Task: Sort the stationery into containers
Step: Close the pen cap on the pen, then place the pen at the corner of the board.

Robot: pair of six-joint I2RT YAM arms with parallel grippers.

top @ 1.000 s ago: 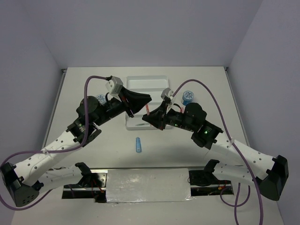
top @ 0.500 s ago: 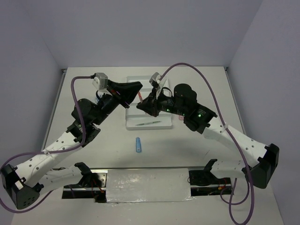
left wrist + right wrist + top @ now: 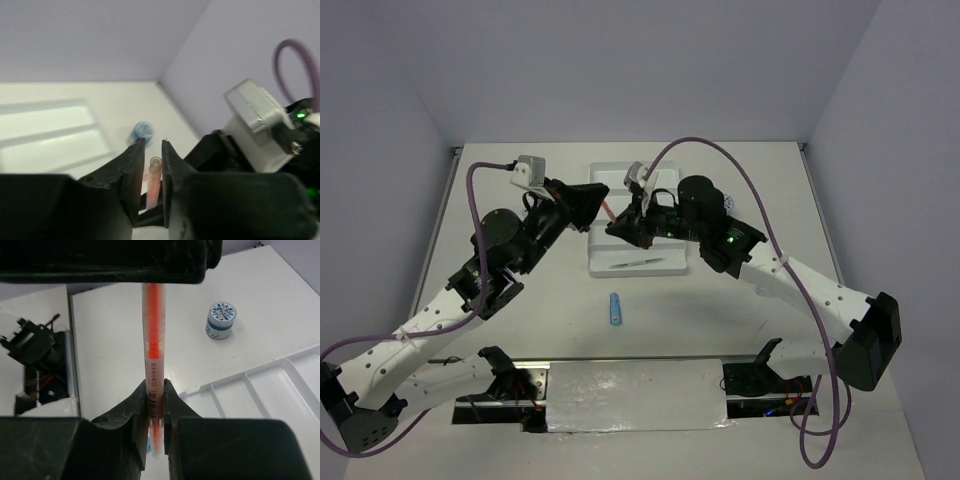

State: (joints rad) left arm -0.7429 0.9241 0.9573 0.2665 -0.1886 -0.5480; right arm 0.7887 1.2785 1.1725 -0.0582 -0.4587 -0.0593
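Observation:
An orange pen [image 3: 610,211] hangs in the air between both grippers, above the white tray [image 3: 657,269]. My right gripper [image 3: 156,382] is shut on the pen [image 3: 152,340] near its barcode label. The pen's far end [image 3: 154,175] sits between the narrow fingers of my left gripper [image 3: 150,142], which are slightly open around it. In the top view the left gripper [image 3: 600,203] and the right gripper [image 3: 618,224] almost meet. A grey-green pen [image 3: 638,263] lies in the tray's near compartment. A blue stick [image 3: 615,307] lies on the table in front of the tray.
One blue-white tub [image 3: 220,320] stands on the table left of the tray [image 3: 280,385]. Another tub [image 3: 143,131] stands right of the tray [image 3: 50,130], mostly hidden behind the right arm in the top view. Purple cables arc over both arms.
Both arms have swung towards the far side. The grippers stayed about as far apart as before, and the orange pen's free end now sits between the left fingers.

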